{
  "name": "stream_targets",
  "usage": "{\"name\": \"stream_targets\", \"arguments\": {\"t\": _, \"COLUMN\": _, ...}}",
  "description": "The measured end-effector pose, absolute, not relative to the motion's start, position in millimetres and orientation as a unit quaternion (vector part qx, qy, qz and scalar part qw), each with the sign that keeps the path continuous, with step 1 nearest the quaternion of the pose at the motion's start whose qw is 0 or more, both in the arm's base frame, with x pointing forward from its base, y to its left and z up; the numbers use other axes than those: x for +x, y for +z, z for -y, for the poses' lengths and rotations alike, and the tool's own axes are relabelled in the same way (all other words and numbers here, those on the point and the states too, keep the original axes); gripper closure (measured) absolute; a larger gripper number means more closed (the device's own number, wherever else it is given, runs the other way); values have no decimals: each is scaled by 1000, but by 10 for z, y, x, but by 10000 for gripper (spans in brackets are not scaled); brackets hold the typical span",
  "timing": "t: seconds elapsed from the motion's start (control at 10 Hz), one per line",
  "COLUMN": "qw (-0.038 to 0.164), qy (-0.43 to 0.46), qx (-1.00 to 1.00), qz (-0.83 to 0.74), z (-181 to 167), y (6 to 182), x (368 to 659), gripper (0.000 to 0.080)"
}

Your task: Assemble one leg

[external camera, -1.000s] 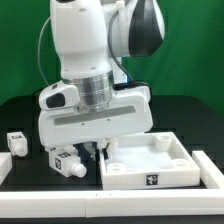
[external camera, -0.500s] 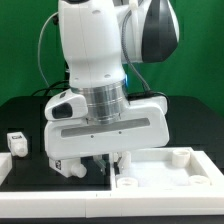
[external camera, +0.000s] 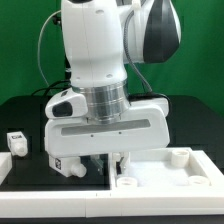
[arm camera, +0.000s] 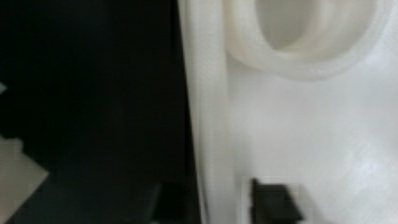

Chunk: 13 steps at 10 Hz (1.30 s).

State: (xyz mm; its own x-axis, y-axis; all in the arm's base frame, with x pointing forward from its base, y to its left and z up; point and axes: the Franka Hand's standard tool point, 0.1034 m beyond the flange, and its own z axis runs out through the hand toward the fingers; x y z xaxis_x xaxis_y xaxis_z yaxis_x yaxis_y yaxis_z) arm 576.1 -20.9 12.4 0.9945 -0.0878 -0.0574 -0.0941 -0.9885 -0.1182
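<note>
One leg (external camera: 15,142), a small white block with tags, lies on the black table at the exterior view's far left. A second similar leg (external camera: 68,164) lies under my hand, next to the tray's left side. The large white rimmed tray-like piece (external camera: 175,172) sits at the lower right. My gripper (external camera: 113,160) is down at its left rim. In the wrist view my gripper (arm camera: 222,203) straddles the tray's rim wall (arm camera: 210,100), one finger outside and one finger (arm camera: 272,200) inside, with a small gap showing. It holds no leg.
A white part (external camera: 3,166) is cut off at the exterior view's left edge. A white strip (external camera: 50,187) runs along the front of the table. A round socket (arm camera: 294,40) of the tray lies just beyond my fingers.
Since one second ago my hand has come to the exterior view's right, onto the tray's left rim, and the tray sits further right. My fingers have opened a little in the last half second.
</note>
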Motion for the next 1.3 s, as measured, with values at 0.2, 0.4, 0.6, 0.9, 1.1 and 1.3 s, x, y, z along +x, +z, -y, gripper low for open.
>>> {"name": "stream_targets", "arguments": {"t": 0.2, "qw": 61, "qy": 28, "qx": -997, "qz": -46, "z": 211, "y": 145, "x": 5763, "gripper": 336}}
{"name": "stream_targets", "arguments": {"t": 0.4, "qw": 67, "qy": 47, "qx": -996, "qz": -47, "z": 252, "y": 420, "x": 5743, "gripper": 217}}
{"name": "stream_targets", "arguments": {"t": 0.6, "qw": 71, "qy": 54, "qx": -995, "qz": -33, "z": 345, "y": 598, "x": 5688, "gripper": 154}}
{"name": "stream_targets", "arguments": {"t": 0.9, "qw": 64, "qy": 38, "qx": -994, "qz": 80, "z": 504, "y": 526, "x": 5517, "gripper": 150}}
{"name": "stream_targets", "arguments": {"t": 1.1, "qw": 57, "qy": 29, "qx": -992, "qz": 110, "z": 577, "y": 422, "x": 5457, "gripper": 150}}
{"name": "stream_targets", "arguments": {"t": 1.3, "qw": 56, "qy": 29, "qx": -991, "qz": 121, "z": 658, "y": 324, "x": 5415, "gripper": 150}}
